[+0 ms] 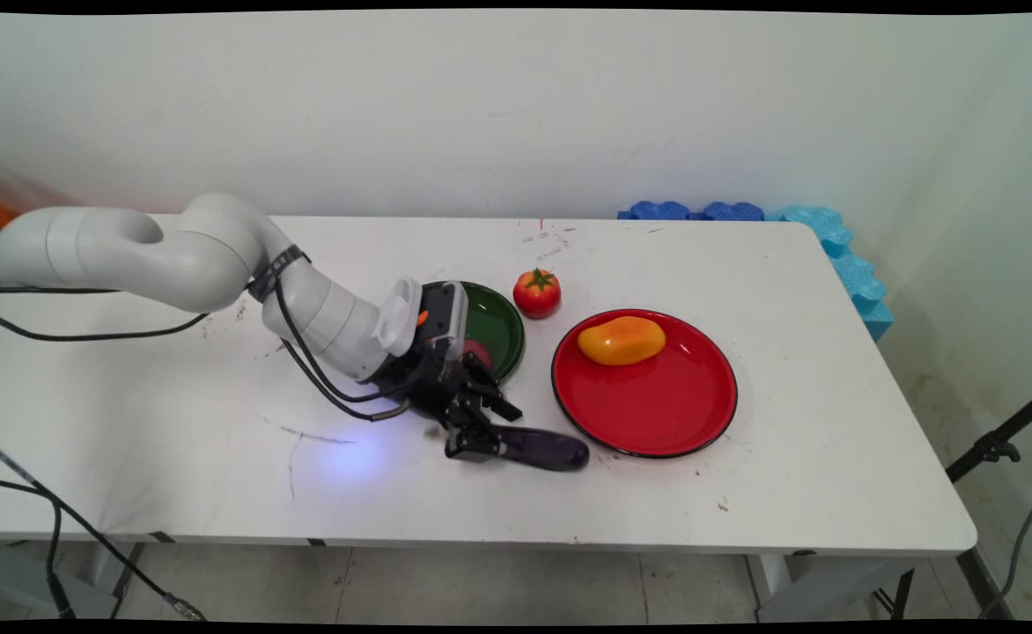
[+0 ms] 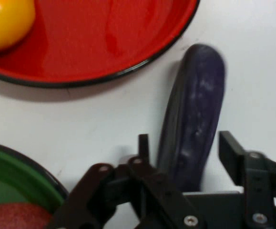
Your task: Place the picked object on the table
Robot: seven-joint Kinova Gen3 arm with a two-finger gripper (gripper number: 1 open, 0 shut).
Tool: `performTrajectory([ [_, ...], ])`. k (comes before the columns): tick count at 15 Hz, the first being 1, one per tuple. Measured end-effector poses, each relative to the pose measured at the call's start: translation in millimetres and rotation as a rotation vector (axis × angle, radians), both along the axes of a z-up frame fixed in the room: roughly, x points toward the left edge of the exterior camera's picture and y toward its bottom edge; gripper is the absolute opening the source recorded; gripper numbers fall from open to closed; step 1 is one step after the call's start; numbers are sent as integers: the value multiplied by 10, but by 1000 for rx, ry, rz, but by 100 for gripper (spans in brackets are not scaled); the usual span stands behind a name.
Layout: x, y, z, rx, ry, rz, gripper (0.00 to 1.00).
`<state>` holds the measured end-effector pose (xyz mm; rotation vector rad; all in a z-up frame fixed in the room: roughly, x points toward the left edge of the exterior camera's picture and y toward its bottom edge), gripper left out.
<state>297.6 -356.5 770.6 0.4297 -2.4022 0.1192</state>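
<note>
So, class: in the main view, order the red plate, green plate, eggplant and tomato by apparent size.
1. red plate
2. green plate, partly hidden by the gripper
3. eggplant
4. tomato

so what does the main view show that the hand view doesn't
Only the main view shows the red tomato with a green stem, the blue foam blocks by the wall and the white arm.

Only the hand view shows the open gap between each finger and the long dark purple eggplant.

Both show the round red plate holding a yellow-orange mango, the round green plate and the black gripper astride the eggplant.
</note>
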Motion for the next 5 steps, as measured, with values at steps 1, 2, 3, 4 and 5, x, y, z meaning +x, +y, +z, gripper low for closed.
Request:
performTrajectory([
  [1, 24, -48, -4, -1, 1, 11, 100],
  [2, 21, -49, -7, -3, 3, 10, 100],
  [3, 27, -32, -7, -5, 5, 11, 100],
  [4, 15, -28, -4, -7, 7, 7, 100],
  [5, 14, -18, 0, -9, 9, 5, 100],
])
